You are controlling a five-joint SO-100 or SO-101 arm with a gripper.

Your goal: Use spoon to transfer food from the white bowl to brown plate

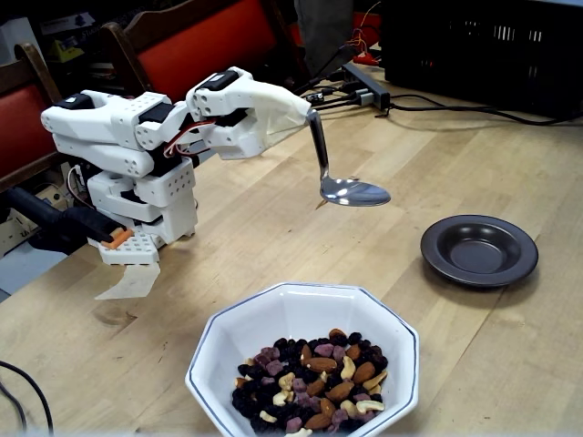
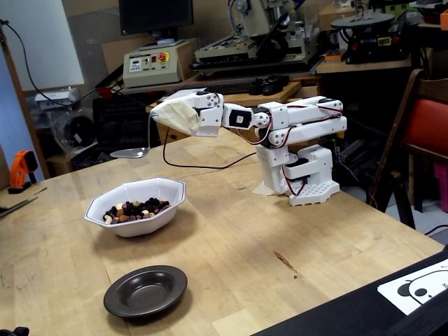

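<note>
The white plastic claw [image 1: 296, 111] is clamped on the thin curved handle of the shiny metal spoon [image 1: 351, 189], which hangs down from it and ends in a smooth oval scoop held roughly level above the pale wooden worktop [image 1: 273, 228]. In both fixed views the scoop looks bare, with only light reflections on it. The white bowl [image 1: 273, 323], glazed and eight-sided with a thin blue line along its rim, sits on the worktop. Inside it lies the food [image 1: 314, 382]: brown almonds, pale cashews, dark wrinkled berries and small purple pieces, heaped to one side. The brown plate [image 1: 478, 250] is round, shallow and glossy with a wide raised rim. It stands apart from the bowl and appears bare.
</note>
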